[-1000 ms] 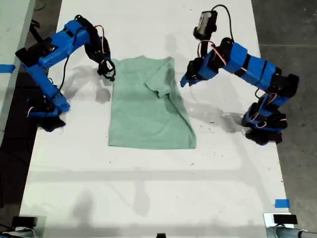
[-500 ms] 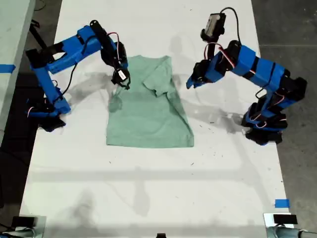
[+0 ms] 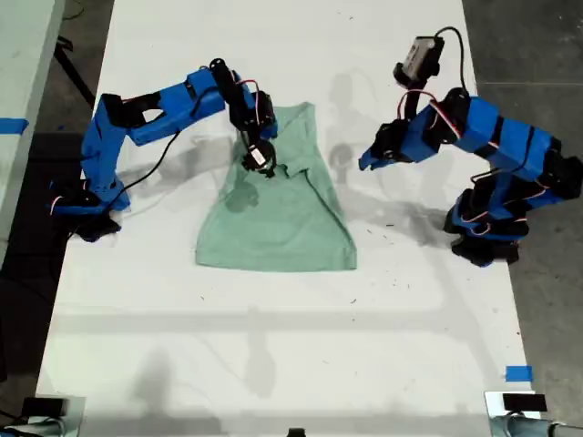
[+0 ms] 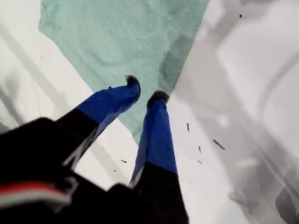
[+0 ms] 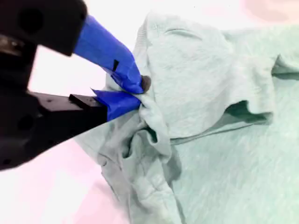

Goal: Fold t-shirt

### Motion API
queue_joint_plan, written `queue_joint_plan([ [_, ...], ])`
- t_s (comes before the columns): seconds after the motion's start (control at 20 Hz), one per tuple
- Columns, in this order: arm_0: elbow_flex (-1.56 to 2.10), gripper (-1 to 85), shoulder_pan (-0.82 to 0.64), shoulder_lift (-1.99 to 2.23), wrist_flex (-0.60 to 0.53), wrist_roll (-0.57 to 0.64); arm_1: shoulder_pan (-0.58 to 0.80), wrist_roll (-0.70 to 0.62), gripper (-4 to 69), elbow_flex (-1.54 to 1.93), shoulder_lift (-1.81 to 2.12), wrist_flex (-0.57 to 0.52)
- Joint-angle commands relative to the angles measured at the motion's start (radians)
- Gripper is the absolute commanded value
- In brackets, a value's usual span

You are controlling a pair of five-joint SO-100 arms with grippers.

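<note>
The pale mint-green t-shirt (image 3: 273, 223) lies on the white table (image 3: 273, 337), with its side at the exterior view's right folded inward. My second gripper (image 3: 260, 164) is over the shirt's upper middle, shut on a bunched fold of the t-shirt (image 5: 219, 70). That fold is lifted and pulled across at my second gripper (image 5: 142, 93). My first gripper (image 3: 363, 164) hovers off the shirt on the exterior view's right. In the first wrist view my first gripper (image 4: 145, 89) stands slightly open, holding nothing, above the t-shirt's (image 4: 117, 37) edge.
Both arm bases stand at the table's sides in the exterior view. A blue tape mark (image 3: 517, 373) sits near the exterior view's lower right, and another blue tape mark (image 3: 11, 125) at its far left. Dark floor lies beyond the table's edges.
My second gripper has moved toward the exterior view's right, from beside the shirt's edge to over its middle, dragging that side with it. My first gripper has drawn back to the right.
</note>
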Motion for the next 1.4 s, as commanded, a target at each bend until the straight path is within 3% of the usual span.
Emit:
queue_joint_plan([
  [0.0,-0.064,12.4,0.044,-0.008,-0.117,0.084,-0.012,0.014,8.6,0.012,0.061,-0.041],
  [0.05,-0.064,21.4,0.069,-0.009,-0.144,0.133,-0.012,0.015,8.7,0.018,0.064,-0.043],
  [0.2,-0.064,23.4,0.107,0.086,-0.092,0.164,-0.014,0.014,8.9,0.038,0.080,-0.043],
  [0.5,0.002,23.0,0.192,0.477,0.279,0.227,-0.054,-0.003,13.3,0.061,0.112,-0.009],
  [0.65,0.160,22.5,0.290,0.649,0.383,0.206,-0.135,-0.005,17.8,0.075,0.133,0.017],
  [0.9,0.747,22.0,0.463,1.035,0.221,0.051,-0.275,0.040,23.4,0.198,0.130,-0.052],
  [1.1,1.152,21.8,0.541,1.244,0.071,-0.101,-0.348,0.063,24.7,0.330,0.063,-0.236],
  [1.35,1.235,21.4,0.612,1.232,-0.043,-0.184,-0.379,0.091,24.9,0.453,-0.089,-0.474],
])
